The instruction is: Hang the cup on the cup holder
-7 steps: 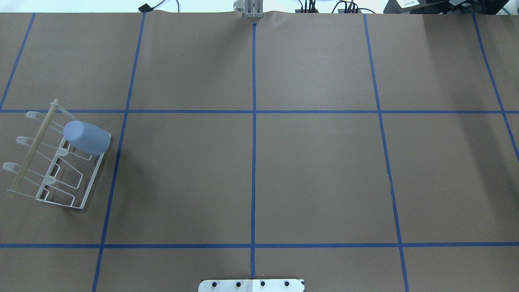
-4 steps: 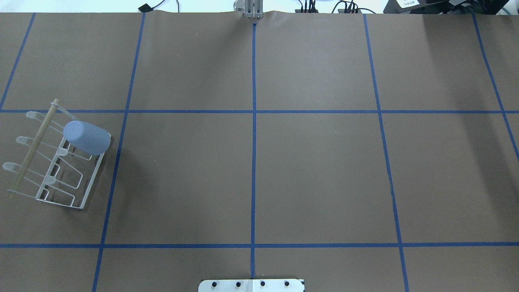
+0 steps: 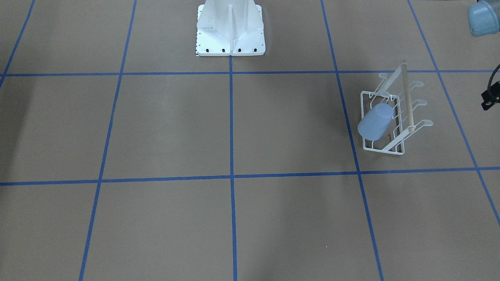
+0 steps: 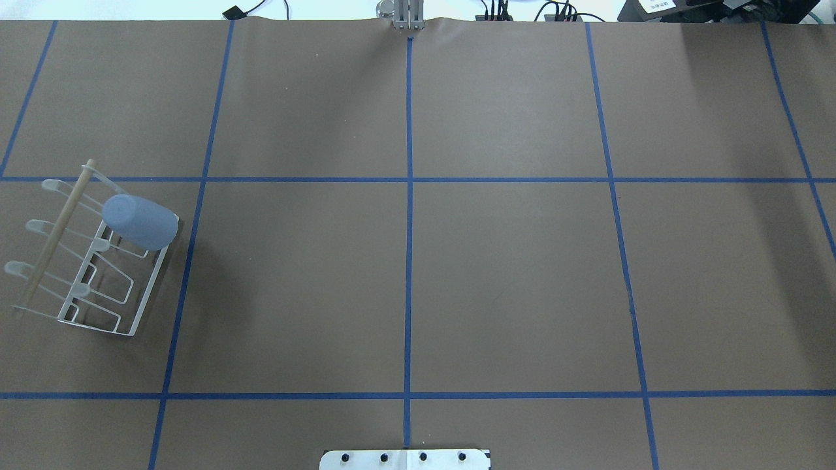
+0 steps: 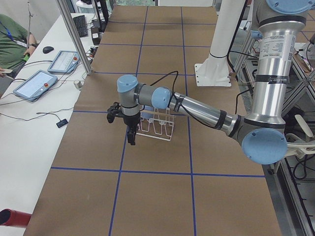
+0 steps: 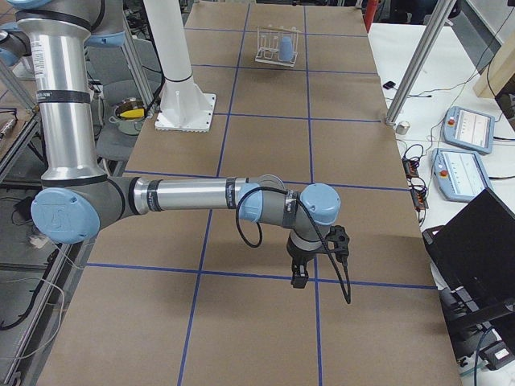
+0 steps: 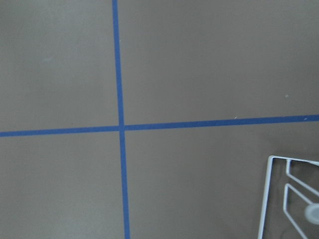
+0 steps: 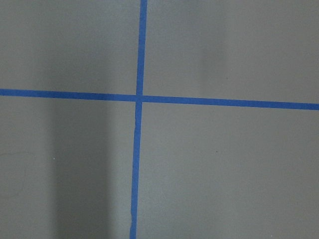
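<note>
Two arms here, and we honestly can't tell whether either one's fingers are open or closed. The left gripper [image 5: 131, 137] hangs just beside the cup holder [image 4: 99, 245], and the right gripper [image 6: 299, 278] hangs well apart from it over the brown table [image 4: 509, 274]. We see the pale blue cup [image 4: 140, 222] tilted over a prong at the holder's upper end, by the left edge of the overhead view.

Silver tube links [image 5: 269, 73], pale blue joint caps [image 5: 265, 146], grey housings [image 6: 275, 211], black wrist cable [image 6: 344, 281], black left gripper [image 5: 131, 141], flared white base [image 3: 229, 27], dark edge bolts [image 3: 223, 50].
</note>
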Controlling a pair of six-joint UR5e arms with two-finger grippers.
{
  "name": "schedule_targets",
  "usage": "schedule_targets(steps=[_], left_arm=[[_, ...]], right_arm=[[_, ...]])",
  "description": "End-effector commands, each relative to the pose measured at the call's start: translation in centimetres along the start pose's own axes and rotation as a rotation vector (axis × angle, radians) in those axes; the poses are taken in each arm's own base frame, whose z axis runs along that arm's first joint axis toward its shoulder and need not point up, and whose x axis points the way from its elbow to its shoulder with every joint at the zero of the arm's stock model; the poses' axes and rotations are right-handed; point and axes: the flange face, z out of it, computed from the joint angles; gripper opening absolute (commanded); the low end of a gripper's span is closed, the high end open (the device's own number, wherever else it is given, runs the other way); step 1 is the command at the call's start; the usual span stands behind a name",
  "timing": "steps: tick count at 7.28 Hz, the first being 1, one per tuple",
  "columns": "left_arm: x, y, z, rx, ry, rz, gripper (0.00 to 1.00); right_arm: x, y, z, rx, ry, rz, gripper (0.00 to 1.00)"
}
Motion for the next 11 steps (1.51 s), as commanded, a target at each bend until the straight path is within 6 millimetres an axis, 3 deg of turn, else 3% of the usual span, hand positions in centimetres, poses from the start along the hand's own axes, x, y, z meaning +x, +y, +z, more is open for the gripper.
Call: schedule_targets(steps=[1, 2, 4, 8, 11], left_arm=[[-4.8, 0.8, -1.2, 0.008, 0.042, -0.07, 0.98], [-6.6, 1.5, -1.9, 0.01, 0.078, -0.009, 0.98], [-9.0, 3.1, 0.3, -0.029, 0.077, -0.011, 0.98], [-11.3, 4.1, 3.3, -0.085, 0.072, 0.05, 0.98], [-15.2, 4.5, 4.1, -0.094, 0.083, 0.048, 0.98]], right_arm=[[0.2, 0.2, 0.2, -0.001, 0.001, 0.001, 1.0], [0.3, 0.2, 0.3, -0.003, 0.0, 0.003, 1.0], [0.9, 1.1, 1.2, -0.019, 0.001, 0.018, 1.0], [1.2, 1.4, 1.5, -0.025, 0.013, 0.024, 1.0], [1.1, 1.3, 1.3, -0.023, 0.015, 0.022, 1.0]])
